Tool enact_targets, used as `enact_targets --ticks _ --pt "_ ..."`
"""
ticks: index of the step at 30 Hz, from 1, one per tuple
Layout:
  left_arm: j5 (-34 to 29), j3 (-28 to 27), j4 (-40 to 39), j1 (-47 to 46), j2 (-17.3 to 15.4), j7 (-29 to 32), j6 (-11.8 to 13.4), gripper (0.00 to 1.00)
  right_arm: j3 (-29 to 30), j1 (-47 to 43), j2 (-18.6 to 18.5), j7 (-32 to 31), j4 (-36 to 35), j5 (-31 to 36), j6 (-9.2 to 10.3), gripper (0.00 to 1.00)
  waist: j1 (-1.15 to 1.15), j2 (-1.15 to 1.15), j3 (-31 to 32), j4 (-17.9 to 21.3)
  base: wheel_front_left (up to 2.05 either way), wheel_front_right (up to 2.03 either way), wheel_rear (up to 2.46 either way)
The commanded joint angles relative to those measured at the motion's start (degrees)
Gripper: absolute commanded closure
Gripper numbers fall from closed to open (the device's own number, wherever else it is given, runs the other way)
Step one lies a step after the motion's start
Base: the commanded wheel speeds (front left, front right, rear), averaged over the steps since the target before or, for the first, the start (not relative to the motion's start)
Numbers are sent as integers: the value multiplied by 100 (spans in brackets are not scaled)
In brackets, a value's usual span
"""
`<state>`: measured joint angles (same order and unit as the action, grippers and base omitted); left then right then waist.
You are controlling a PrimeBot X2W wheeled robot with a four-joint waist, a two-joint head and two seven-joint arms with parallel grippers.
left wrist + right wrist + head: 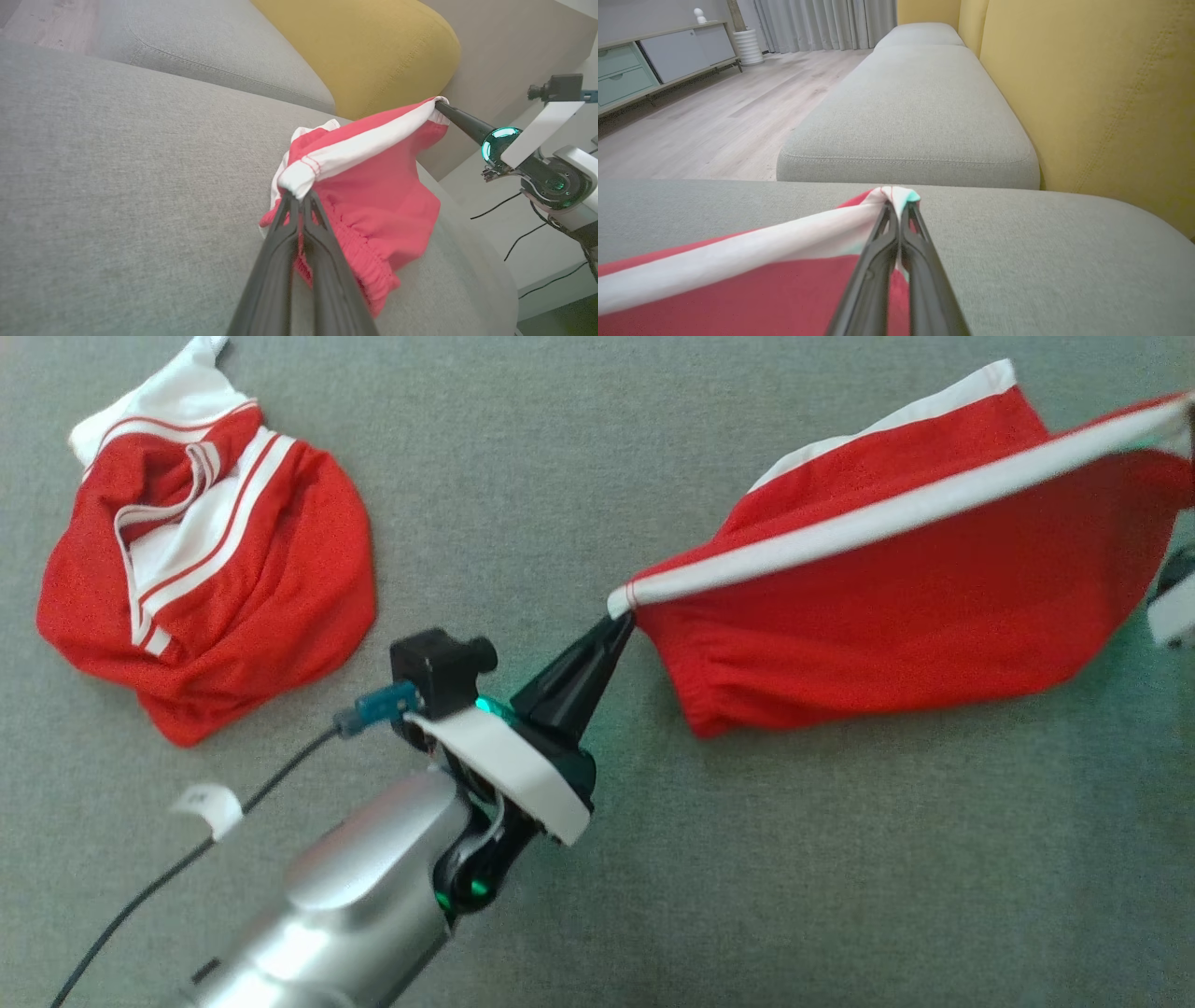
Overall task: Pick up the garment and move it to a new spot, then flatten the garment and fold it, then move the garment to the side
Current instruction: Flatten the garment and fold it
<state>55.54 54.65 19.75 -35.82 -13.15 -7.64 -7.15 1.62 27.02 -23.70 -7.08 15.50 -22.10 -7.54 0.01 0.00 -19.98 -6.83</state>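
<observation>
- Two garments: the held garment [896,607] is stretched above the sofa [560,476]; the crumpled garment [205,560] is seen lying on it.
- Left gripper [623,619] and right gripper [896,208] are each clamped on the held garment.
- The writing on the tag [210,805] cannot be read.

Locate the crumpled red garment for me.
Head view, upper left: the crumpled garment lies on the grey cushion, left of the left gripper, apart from the held garment.
</observation>
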Motion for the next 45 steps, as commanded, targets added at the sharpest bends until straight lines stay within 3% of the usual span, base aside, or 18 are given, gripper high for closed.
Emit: enact_targets --ticks 1,6,9,12,13,14,15,17,24,27,29,36,40,45 --pt "151 -106 -57 -298 -61 -42 -33 100 -145 292 -206 -7 -10 -4 5 100 -1 0 -96 -63 0 0 0" --pt "438 155 194 -639 -45 -114 -33 100 -511 895 -189 85 617 8 5 100 -1 0 -266 -130 0 0 0" --pt "573 319 330 -783 -21 -164 -33 100 -689 1179 -145 235 993 2 5 85 -1 0 -337 -163 0 0 0" --pt "652 424 399 -844 -13 -226 -33 98 -794 1314 -113 358 1223 -6 5 78 -1 0 -367 -176 0 0 0" --pt "696 472 432 -866 -11 -255 -33 88 -830 1373 -95 429 1330 -12 5 60 -1 0 -378 -181 0 0 0" --pt "725 511 473 -890 -14 -293 -33 70 -865 1425 -73 512 1422 -34 5 8 -1 0 -386 -185 0 0 0" --pt "751 532 522 -910 -13 -343 -33 49 -890 1471 -52 616 1497 -66 5 0 -1 0 -391 -187 0 0 0" --pt "808 528 660 -928 19 -438 -34 0 -989 1512 -15 809 1595 -187 5 0 -1 0 -385 -192 0 0 0" --pt "802 416 1091 -790 183 -659 -1 0 -1320 1070 -293 1143 1504 -983 5 0 -1 0 -182 -177 0 0 0" --pt "367 148 1130 -635 191 -725 450 0 -1440 664 -538 1072 1349 -1214 5 0 -1 0 -65 -163 0 0 0" --pt "25 -437 875 -341 272 -731 812 0 -1381 398 -689 1094 1341 -1247 5 0 -1 0 4 -189 0 0 0" --pt "-2351 -1976 -646 1081 519 -734 1925 0 -1001 143 -795 1127 1802 -908 5 0 -1 0 39 -424 0 0 0" --pt "-3387 -2382 -1355 1788 754 -735 2180 0 -829 292 -759 1084 2292 -659 5 0 -1 0 54 -678 0 0 0" --pt "-3897 -2455 -1721 2392 950 -735 2137 0 -619 391 -730 981 3035 -405 5 0 -1 0 155 -1019 0 0 0"
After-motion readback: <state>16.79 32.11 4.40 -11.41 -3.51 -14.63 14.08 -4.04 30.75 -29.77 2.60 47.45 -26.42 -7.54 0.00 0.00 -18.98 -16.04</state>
